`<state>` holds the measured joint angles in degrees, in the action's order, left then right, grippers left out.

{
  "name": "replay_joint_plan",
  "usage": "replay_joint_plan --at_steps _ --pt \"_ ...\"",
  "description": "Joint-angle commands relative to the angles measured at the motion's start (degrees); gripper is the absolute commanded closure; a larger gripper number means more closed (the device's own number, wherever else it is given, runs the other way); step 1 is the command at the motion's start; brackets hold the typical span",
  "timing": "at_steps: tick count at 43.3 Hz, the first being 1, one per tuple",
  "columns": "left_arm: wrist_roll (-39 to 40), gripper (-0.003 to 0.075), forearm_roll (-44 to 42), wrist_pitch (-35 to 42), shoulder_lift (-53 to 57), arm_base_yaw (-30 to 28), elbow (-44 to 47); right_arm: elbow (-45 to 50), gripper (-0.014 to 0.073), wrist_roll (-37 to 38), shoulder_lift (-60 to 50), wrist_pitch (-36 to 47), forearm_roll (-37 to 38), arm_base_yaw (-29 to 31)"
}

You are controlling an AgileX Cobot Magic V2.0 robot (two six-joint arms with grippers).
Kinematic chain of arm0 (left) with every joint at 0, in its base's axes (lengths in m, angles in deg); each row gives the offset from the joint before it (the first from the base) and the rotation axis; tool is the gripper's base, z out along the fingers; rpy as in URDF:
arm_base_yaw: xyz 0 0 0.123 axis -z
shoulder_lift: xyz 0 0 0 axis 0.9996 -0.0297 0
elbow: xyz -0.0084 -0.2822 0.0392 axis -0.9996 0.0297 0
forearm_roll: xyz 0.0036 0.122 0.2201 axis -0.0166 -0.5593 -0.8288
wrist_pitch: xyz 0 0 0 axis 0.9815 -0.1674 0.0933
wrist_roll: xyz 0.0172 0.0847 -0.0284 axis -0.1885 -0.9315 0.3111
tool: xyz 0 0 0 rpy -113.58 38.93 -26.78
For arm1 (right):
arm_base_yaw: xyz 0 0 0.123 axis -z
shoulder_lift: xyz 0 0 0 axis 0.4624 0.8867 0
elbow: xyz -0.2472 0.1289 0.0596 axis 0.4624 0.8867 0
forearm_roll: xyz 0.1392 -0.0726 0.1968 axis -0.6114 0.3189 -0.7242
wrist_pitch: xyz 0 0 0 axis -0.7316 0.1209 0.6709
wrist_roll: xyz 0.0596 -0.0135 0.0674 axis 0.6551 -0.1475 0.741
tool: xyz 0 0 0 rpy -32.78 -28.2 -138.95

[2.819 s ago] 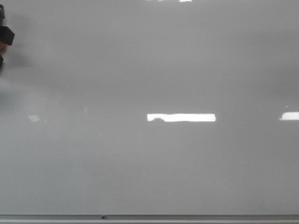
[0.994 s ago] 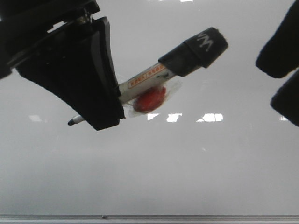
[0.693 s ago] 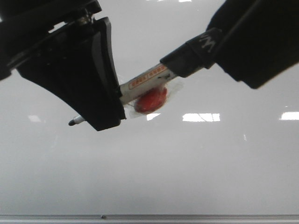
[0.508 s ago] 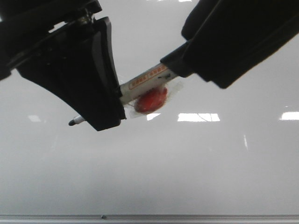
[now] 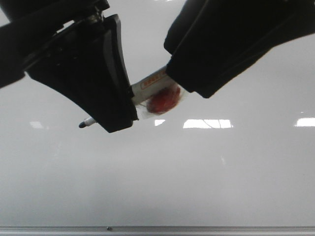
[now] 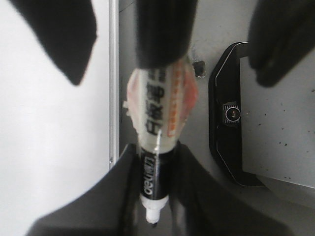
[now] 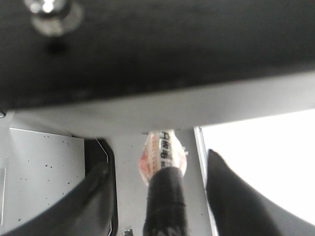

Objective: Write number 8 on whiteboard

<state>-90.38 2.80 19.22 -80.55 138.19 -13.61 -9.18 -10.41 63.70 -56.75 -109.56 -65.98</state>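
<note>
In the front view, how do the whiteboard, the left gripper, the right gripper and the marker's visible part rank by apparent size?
1. whiteboard, filling the view.
2. and 3. left gripper and right gripper: alike, both close to the camera, so unranked.
4. marker, mostly hidden.

Marker lettering
The marker point(image 6: 156, 132) carries "deli" on its black collar; the label's large characters read "白板笔" (whiteboard marker).

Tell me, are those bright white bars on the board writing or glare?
Front view: glare, lamp reflections on the glossy whiteboard; nothing written yet. Both grippers loom close as dark, underexposed shapes. Left wrist view: the marker is soft and blurred.
</note>
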Motion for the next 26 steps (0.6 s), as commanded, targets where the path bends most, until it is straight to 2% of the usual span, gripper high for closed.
replay_joint_plan --at_steps 1,8,16,22,26 --pt "0.0 0.0741 1.0 2.1 1.6 0.4 -2.0 -2.0 0.0255 -0.7 -1.0 1.9 -1.1 -0.2" --pt "0.0 0.0741 1.0 2.1 1.6 0.4 -2.0 -2.0 0.0347 -0.7 0.0 1.7 -1.1 -0.2" --pt "0.0 0.0741 1.0 2.1 1.6 0.4 -2.0 -2.0 0.0534 -0.7 0.3 1.0 -1.1 -0.2" --pt "0.0 0.0738 1.0 2.1 1.6 0.4 -2.0 -2.0 0.0625 -0.7 0.3 0.1 -1.1 -0.2" --pt "0.0 0.0682 1.0 1.6 1.6 0.4 -2.0 -2.0 0.066 -0.7 0.3 0.0 -1.1 -0.2"
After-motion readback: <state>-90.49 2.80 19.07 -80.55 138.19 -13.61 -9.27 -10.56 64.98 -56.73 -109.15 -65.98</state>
